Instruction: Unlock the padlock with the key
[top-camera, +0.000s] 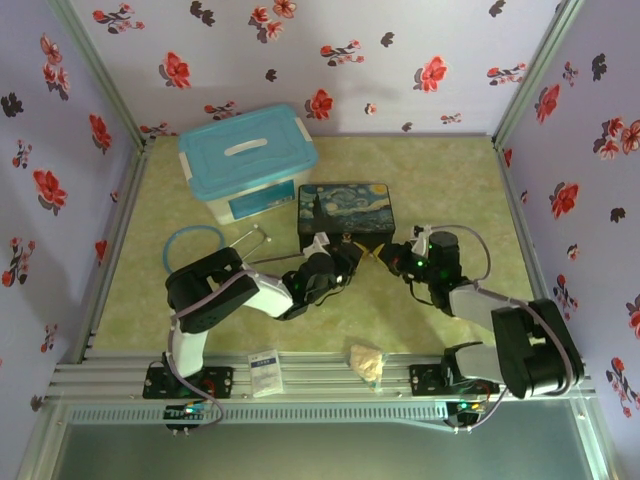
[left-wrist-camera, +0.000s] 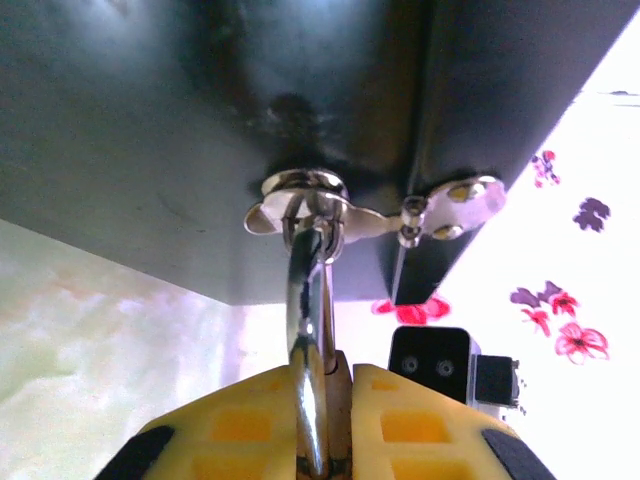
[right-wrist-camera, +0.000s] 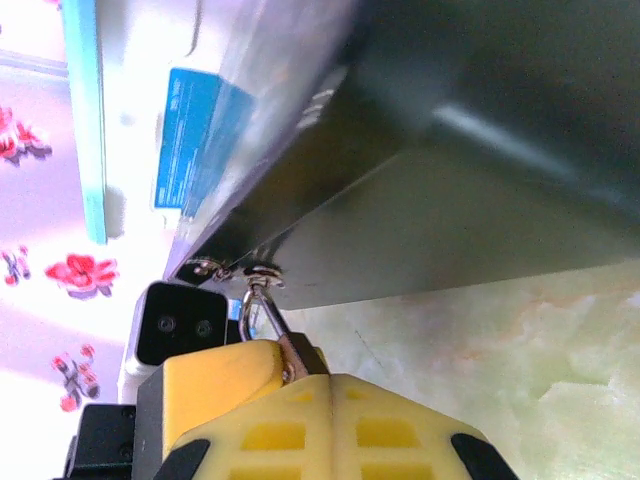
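Note:
The starry-night box (top-camera: 345, 210) stands mid-table with both grippers at its front. The brass padlock (left-wrist-camera: 339, 404) hangs by its silver shackle (left-wrist-camera: 305, 300) from the box's clasp (left-wrist-camera: 300, 195). My left gripper (left-wrist-camera: 322, 368) is shut on the padlock body, its yellow fingers (left-wrist-camera: 400, 420) pressing either side. My right gripper (right-wrist-camera: 331, 376) comes in from the right, jaws shut together, its tip against the padlock (right-wrist-camera: 303, 350). Of the key, a small metal bit (right-wrist-camera: 286, 375) shows at that tip; the rest is hidden. From above, the grippers meet at the padlock (top-camera: 366, 256).
A blue-lidded plastic bin (top-camera: 248, 160) stands behind and left of the box. A blue ring (top-camera: 192, 245) lies at the left. A white packet (top-camera: 266, 372) and a crumpled beige wrapper (top-camera: 367, 362) rest on the front rail. Floral walls enclose the table.

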